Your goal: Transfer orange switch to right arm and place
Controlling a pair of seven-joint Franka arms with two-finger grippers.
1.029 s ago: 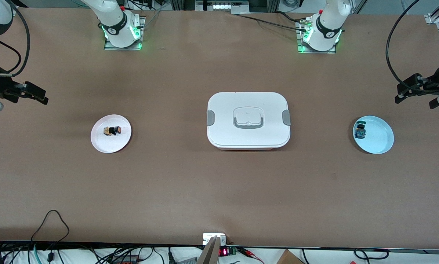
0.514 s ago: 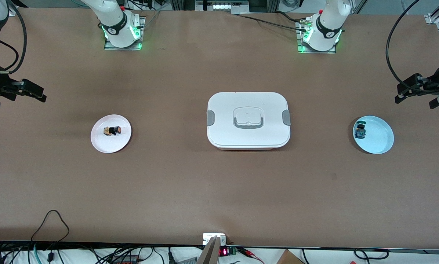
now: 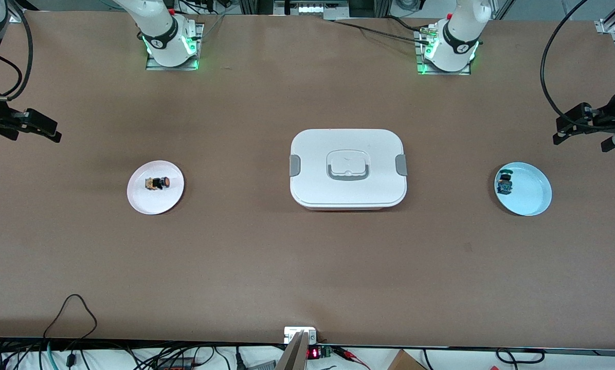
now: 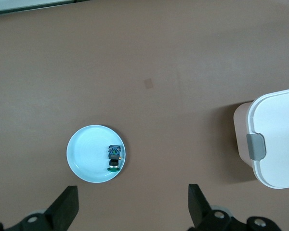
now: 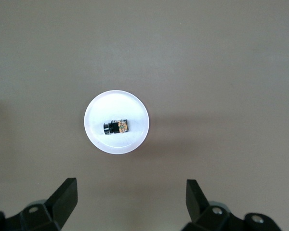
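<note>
Lying on its side on the white plate [image 3: 155, 187] at mid-left of the front view, toward the right arm's end of the bench [image 3: 307, 267], the orange switch [image 3: 158, 183] sits clear of both hands; the right wrist view shows it near the plate's middle [image 5: 116, 127]. That is where the task sentence would seem to want it, on the right arm's plate, though one moment cannot say whether it was carried there or simply lies there. So the scene fits either a finished handover and placement or a stage with the switch yet to be dealt with, and the pictures do not settle which. The right hand [image 3: 42, 128] hangs at the left edge of the front view, over bare bench and well apart from the plate; its wrist view shows the fingers [image 5: 62, 199] spread wide with nothing between them. The left hand [image 3: 577, 126] hangs at the right edge, above the blue plate [image 3: 531, 198], fingers [image 4: 65, 207] likewise wide apart and holding nothing. A green-capped switch [image 3: 504, 183] rests on that blue plate near its rim. The white lidded box [image 3: 347, 168] stands shut at the middle of the bench, between the two plates.
</note>
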